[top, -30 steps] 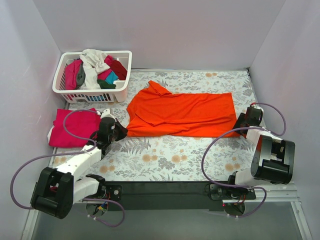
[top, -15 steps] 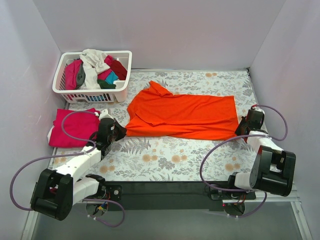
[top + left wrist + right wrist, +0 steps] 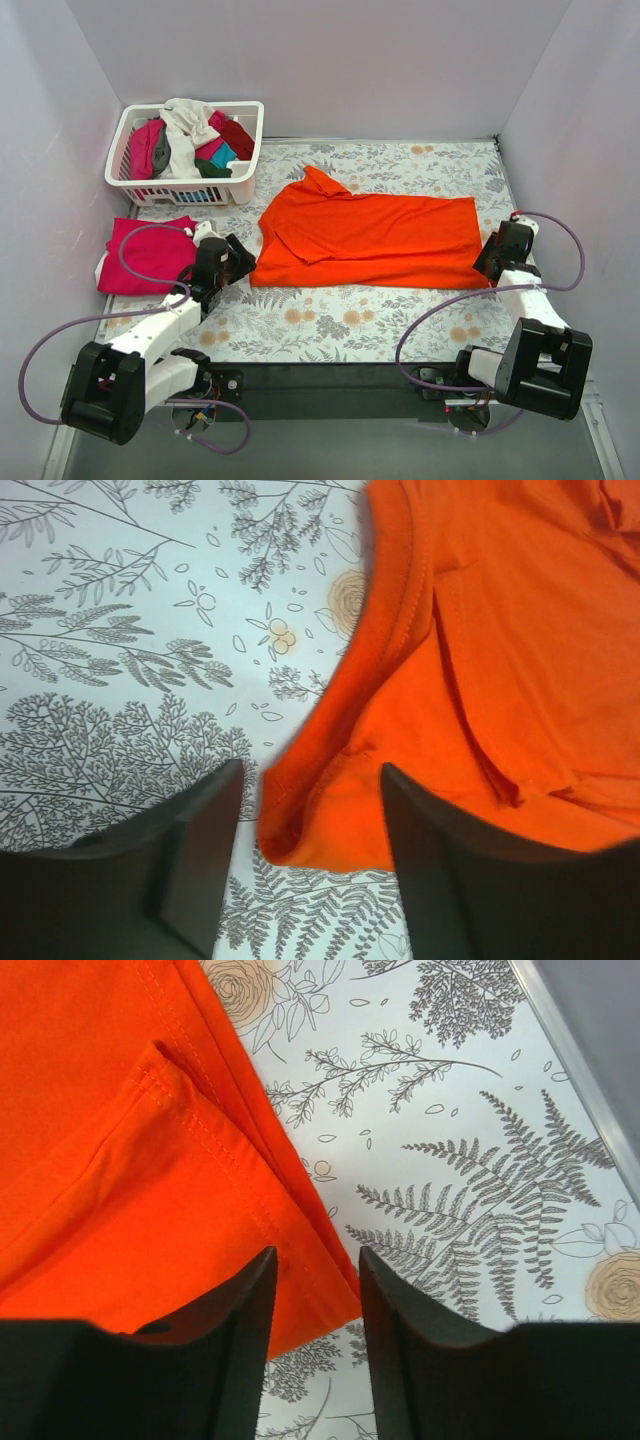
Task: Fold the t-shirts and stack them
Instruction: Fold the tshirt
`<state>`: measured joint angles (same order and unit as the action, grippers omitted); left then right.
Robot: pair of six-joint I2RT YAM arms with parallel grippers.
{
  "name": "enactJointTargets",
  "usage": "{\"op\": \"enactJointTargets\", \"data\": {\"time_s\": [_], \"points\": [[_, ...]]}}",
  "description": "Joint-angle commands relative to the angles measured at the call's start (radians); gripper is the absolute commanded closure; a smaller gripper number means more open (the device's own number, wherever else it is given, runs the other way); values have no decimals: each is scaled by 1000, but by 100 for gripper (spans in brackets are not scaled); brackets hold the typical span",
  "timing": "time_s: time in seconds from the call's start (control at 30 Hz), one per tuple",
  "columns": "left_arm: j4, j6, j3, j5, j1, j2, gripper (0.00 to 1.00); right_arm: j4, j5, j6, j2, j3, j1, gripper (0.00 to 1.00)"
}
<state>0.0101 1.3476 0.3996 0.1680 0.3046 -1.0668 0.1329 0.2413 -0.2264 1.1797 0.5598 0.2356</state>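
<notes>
Bench [image 3: 350, 320] with grey floral-print cover; bright orange cloth t-shirt [image 3: 370, 238] partly folded mid-bench; folded magenta-pink cloth t-shirt [image 3: 150, 255] near left edge; white slatted plastic basket [image 3: 180, 190] in far-left corner

Partly folded shirt [image 3: 370, 238] mid-table; folded shirt [image 3: 150, 255] at left; basket [image 3: 180, 190] holding heaped shirts [image 3: 185, 140] behind it, far-left corner.

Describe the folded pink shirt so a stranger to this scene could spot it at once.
On the flowered table, find the white basket in the far left corner. Just in front of it, by the left edge, lies the pink shirt. It alone is neatly folded; the orange shirt nearby lies only partly folded.
</notes>
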Motion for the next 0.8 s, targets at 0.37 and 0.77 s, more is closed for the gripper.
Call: {"op": "enactJointTargets", "data": {"time_s": [0.37, 0.77], "points": [[42, 12, 152, -10, 51, -99, 32, -9, -230, 33, -206, 75, -36, 53], [68, 12, 395, -50, 228, -505, 39, -29, -319, 55, -210, 54, -51, 54]]}}
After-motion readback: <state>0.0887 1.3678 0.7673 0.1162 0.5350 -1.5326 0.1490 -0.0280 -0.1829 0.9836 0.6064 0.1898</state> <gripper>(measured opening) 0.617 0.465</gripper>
